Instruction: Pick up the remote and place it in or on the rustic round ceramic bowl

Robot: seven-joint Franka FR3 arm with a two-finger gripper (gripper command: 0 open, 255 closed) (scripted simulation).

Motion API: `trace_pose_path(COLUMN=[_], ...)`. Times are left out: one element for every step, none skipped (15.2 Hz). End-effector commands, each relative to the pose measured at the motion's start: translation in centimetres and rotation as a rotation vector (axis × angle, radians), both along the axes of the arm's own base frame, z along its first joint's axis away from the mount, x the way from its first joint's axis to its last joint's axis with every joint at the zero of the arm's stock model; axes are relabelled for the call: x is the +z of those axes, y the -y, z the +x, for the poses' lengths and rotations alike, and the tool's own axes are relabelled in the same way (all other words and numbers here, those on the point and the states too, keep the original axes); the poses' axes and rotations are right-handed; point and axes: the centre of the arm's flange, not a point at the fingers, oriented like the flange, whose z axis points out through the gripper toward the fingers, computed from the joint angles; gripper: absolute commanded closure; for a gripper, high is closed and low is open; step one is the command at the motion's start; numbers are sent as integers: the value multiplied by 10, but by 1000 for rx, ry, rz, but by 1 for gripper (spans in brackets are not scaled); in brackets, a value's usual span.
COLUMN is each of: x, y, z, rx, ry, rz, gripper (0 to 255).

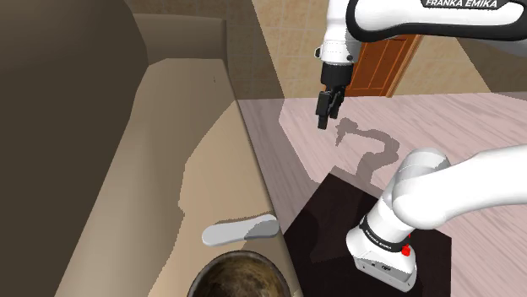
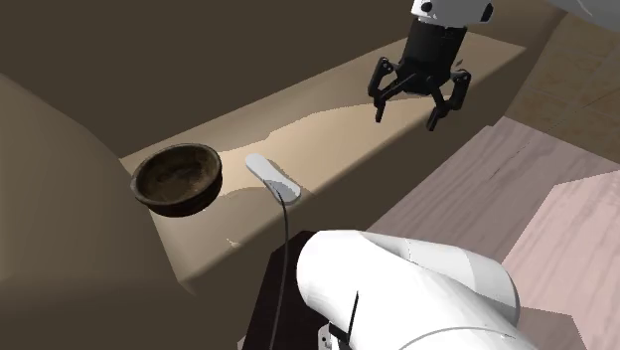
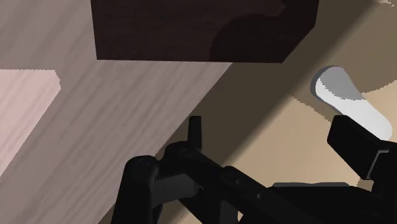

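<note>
The remote (image 1: 241, 229) is a pale grey oblong lying flat on the beige seat (image 1: 169, 160), close to its front edge. Right beside it stands the dark brown round bowl (image 1: 241, 278), rough inside and holding nothing. From the second exterior view, the remote (image 2: 274, 177) lies just right of the bowl (image 2: 177, 177). My gripper (image 2: 407, 114) hangs open in the air above the seat's edge, well away from both, with nothing between its fingers. In the wrist view the remote (image 3: 350, 102) lies beyond the right finger of the gripper (image 3: 277, 140).
The seat's tall dark backrest (image 1: 67, 126) rises along the shoulder view's left. A wooden floor (image 1: 296, 135) lies beside the seat, with my dark stand (image 1: 329, 219) on it. An orange-brown door (image 1: 384, 67) is behind the arm. My white arm (image 2: 397, 288) crosses the second exterior view's foreground.
</note>
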Motion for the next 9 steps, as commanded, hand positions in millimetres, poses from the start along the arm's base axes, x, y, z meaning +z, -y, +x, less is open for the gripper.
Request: trace_pose_path(x=[0,-8,-15,-23,-30,-37,-45,-52,-60], y=[0,-10,-21,-31,-42,-53,-63,-74,-85], z=[0,4,8,12,16,19,22,25,28], rx=[0,29,58,88,117,146,175,205,234], ry=[0,8,16,23,31,39,47,54,62], rz=[0,-1,-3,-4,-6,-7,-8,-10,-11], gripper=[0,0,0,0,0,0,0,0,0])
